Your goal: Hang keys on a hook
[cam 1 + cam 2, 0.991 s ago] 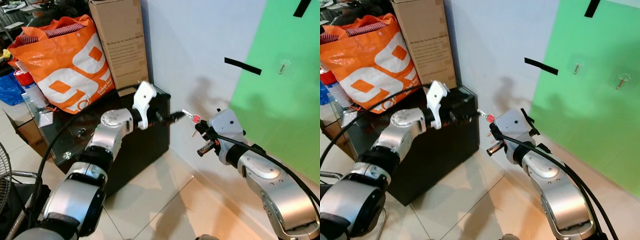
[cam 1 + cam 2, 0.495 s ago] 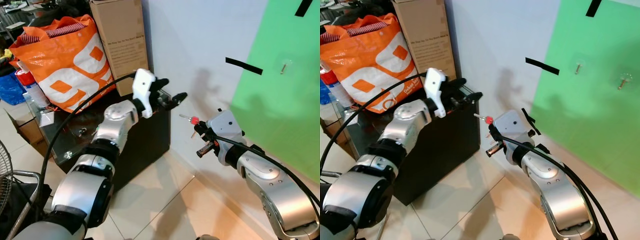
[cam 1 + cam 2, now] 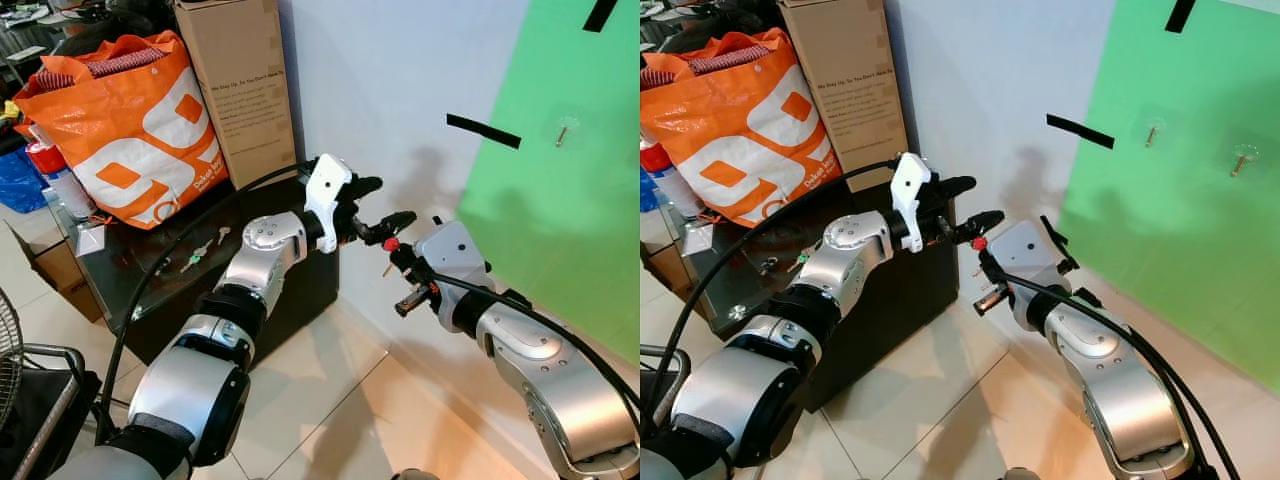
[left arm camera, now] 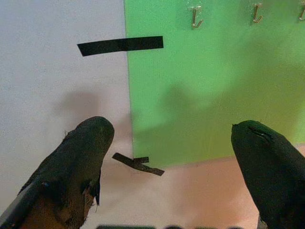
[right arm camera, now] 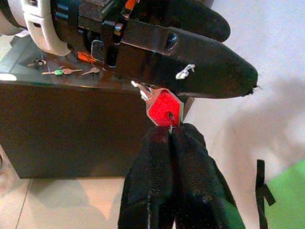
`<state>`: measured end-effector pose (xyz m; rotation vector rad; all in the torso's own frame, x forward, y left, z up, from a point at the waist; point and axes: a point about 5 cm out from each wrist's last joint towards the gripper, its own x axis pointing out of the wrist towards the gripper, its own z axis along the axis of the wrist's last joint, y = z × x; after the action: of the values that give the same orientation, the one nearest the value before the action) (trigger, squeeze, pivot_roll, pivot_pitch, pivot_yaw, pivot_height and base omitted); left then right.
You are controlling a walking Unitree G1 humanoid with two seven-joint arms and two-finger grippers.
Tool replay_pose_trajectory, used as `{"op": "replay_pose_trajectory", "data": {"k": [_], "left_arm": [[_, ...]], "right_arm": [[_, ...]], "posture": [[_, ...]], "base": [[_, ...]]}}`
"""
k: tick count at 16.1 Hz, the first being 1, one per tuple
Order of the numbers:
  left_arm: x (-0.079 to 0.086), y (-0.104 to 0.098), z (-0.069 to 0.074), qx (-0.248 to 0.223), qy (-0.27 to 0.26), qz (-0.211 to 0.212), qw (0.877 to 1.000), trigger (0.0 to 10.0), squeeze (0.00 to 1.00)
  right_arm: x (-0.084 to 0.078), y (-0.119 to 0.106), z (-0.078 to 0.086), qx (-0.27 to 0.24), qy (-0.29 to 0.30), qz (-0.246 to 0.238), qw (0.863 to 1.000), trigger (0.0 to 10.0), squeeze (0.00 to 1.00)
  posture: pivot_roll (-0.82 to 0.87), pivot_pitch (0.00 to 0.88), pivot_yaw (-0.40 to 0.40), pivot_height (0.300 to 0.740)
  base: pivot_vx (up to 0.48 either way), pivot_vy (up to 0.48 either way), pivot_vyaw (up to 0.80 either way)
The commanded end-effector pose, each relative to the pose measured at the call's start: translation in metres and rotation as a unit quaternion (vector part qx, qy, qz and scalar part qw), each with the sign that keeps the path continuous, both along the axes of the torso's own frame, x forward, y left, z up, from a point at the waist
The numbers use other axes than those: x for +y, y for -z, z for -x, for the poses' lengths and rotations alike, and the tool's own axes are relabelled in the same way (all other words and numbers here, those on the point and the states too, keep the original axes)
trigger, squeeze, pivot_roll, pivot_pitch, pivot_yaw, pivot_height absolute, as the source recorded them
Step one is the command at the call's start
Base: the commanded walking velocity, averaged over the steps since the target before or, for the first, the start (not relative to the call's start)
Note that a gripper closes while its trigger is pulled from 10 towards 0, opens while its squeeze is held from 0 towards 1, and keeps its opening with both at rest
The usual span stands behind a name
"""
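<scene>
Green panel [image 3: 560, 220]: covers the wall to my right, with small hooks [image 4: 195, 16] high on it.
Counter [image 3: 150, 270]: black and glass-topped, at my left, carrying an orange bag [image 3: 120, 120], a cardboard box [image 3: 245, 85] and a few loose keys [image 3: 205, 247].
My left claw [image 3: 385, 210]: fingers spread wide, reaching past the counter's corner, just above the red key.
My right claw [image 5: 169, 143]: pressed together, pinching the red key [image 5: 164, 107] by its ring, in mid-air before the white wall.
</scene>
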<state>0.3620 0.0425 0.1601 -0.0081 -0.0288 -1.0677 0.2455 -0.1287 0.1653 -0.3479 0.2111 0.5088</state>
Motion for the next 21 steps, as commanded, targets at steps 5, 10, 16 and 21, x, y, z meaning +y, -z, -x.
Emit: {"op": "replay_pose_trajectory", "data": {"k": [5,10,16,21], "left_arm": [[0.015,0.034,0.002,-0.004,-0.04,-0.146,0.988,10.0,0.0],[0.015,0.042,0.004,-0.007,-0.047,-0.168,0.985,10.0,0.0],[0.064,0.046,0.004,0.004,-0.115,-0.128,0.985,10.0,0.0],[0.104,0.008,0.008,-0.109,-0.238,-0.09,0.961,10.0,0.0]], "right_arm": [[0.006,-0.007,0.002,-0.011,-0.016,-0.001,1.0,10.0,0.0],[0.007,-0.006,0.003,-0.009,-0.017,-0.002,1.0,10.0,0.0],[-0.011,0.02,0.005,0.029,0.079,-0.008,0.996,10.0,0.0],[-0.049,0.05,0.013,0.061,0.314,-0.114,0.94,10.0,0.0]], "posture": [[-0.2,0.0,0.103,0.74],[-0.21,0.0,0.103,0.74],[-0.2,0.0,0.117,0.74],[-0.18,0.0,0.111,0.74]], "base": [[0.0,0.0,0.0],[0.0,0.0,0.0],[0.0,0.0,0.0],[0.0,0.0,0.0]]}}
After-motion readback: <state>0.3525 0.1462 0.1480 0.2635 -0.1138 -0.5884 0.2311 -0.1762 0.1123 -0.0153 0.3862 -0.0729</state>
